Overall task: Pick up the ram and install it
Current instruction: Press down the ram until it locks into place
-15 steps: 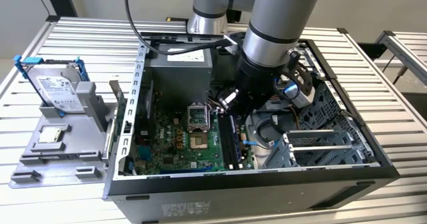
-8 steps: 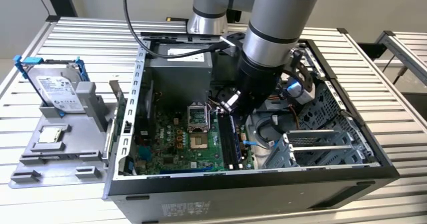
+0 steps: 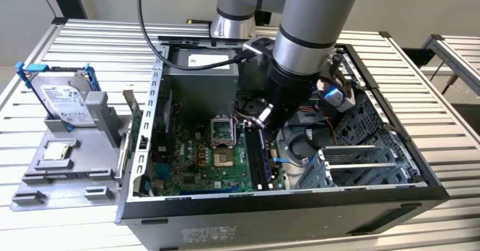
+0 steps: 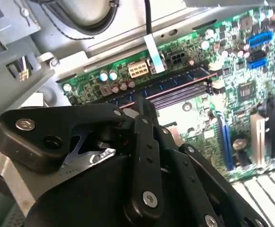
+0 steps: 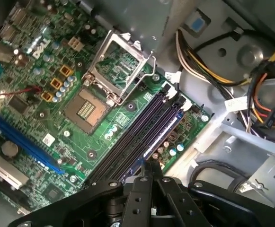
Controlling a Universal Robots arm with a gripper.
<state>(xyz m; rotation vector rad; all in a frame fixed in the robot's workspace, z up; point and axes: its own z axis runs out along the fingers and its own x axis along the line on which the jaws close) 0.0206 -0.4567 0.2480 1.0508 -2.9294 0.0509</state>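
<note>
The ram [image 3: 260,153] is a long dark-blue stick standing on edge in one of the black memory slots on the green motherboard [image 3: 195,167] inside the open computer case. In the first wrist view the ram [image 5: 163,127] runs beside two bare slots. My gripper [image 3: 262,122] reaches down into the case directly over it. In both wrist views my gripper [image 5: 150,165] has its two black fingers pressed together, with the tip well above the ram. My gripper [image 4: 140,100] has nothing between its fingers.
The processor socket [image 5: 87,106] lies open with its metal lid [image 5: 120,66] raised, close to the slots. Cable bundles [image 5: 265,94] and a drive cage [image 3: 360,161] crowd the exterior view's right. Outside the case, a grey holder [image 3: 67,175] carries a hard drive [image 3: 66,99] and a small square chip [image 3: 58,150].
</note>
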